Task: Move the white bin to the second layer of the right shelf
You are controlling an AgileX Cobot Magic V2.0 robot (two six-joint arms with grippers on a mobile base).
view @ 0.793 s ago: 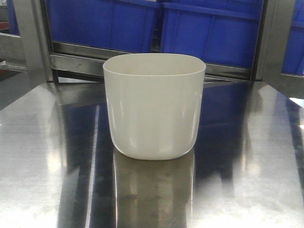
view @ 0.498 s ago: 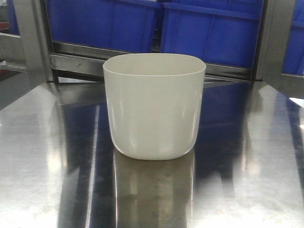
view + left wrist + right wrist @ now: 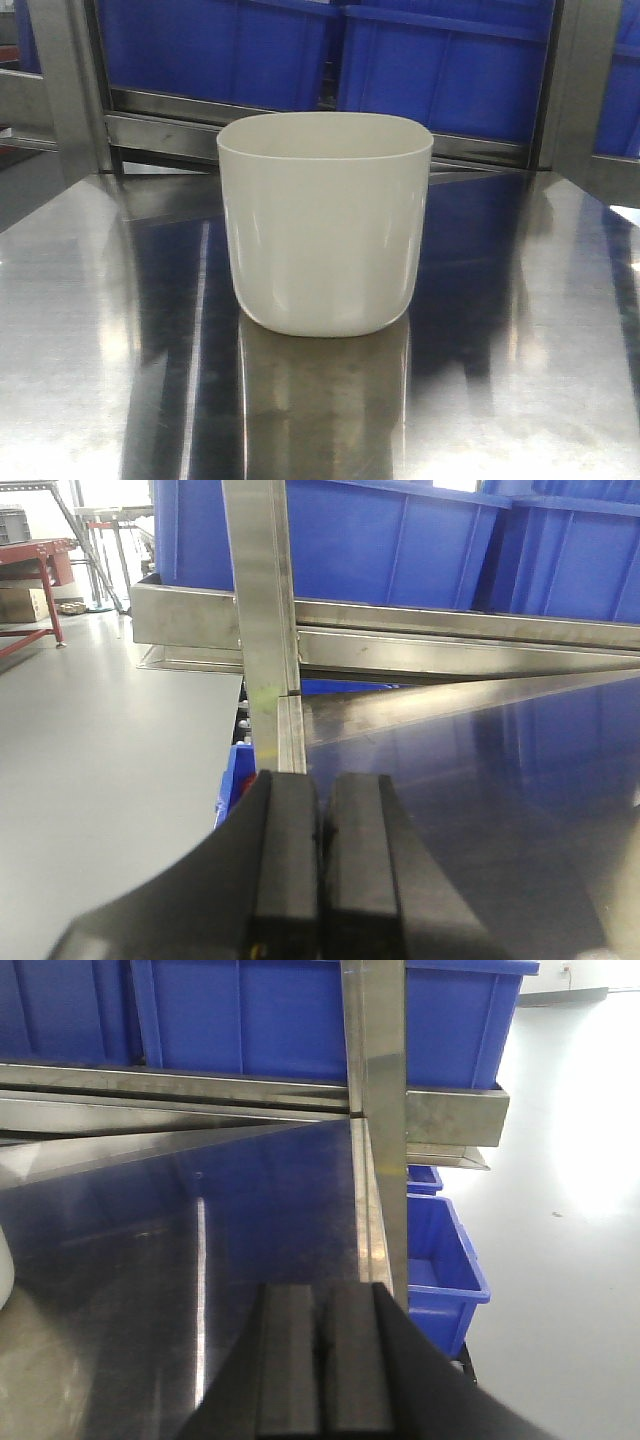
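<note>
**Position.** The white bin (image 3: pixel 325 225) stands on the steel surface (image 3: pixel 100 350), near its centre in the front view. It is in front of the rack rail that carries the blue crates (image 3: pixel 450 60). In the right wrist view only a sliver of the bin shows at the left frame edge (image 3: pixel 4 1260). That sliver lies to the left of the right gripper (image 3: pixel 322 1360) and is well apart from it, with bare surface between.

**Jaws.**
- Right gripper: jaws pressed together, holding nothing. They are aimed along the right edge of the surface toward a steel post (image 3: pixel 380 1080).
- Left gripper (image 3: pixel 320 865): jaws pressed together, holding nothing. They are aimed at the left steel post (image 3: pixel 262 620), at the left edge of the surface.

**Orientation.** The bin is upright, with the open mouth up and the narrower base flat on the surface. One broad wall squarely faces the front camera. From this view it is wider across than it is tall. Which horizontal side is longer cannot be told.
</note>
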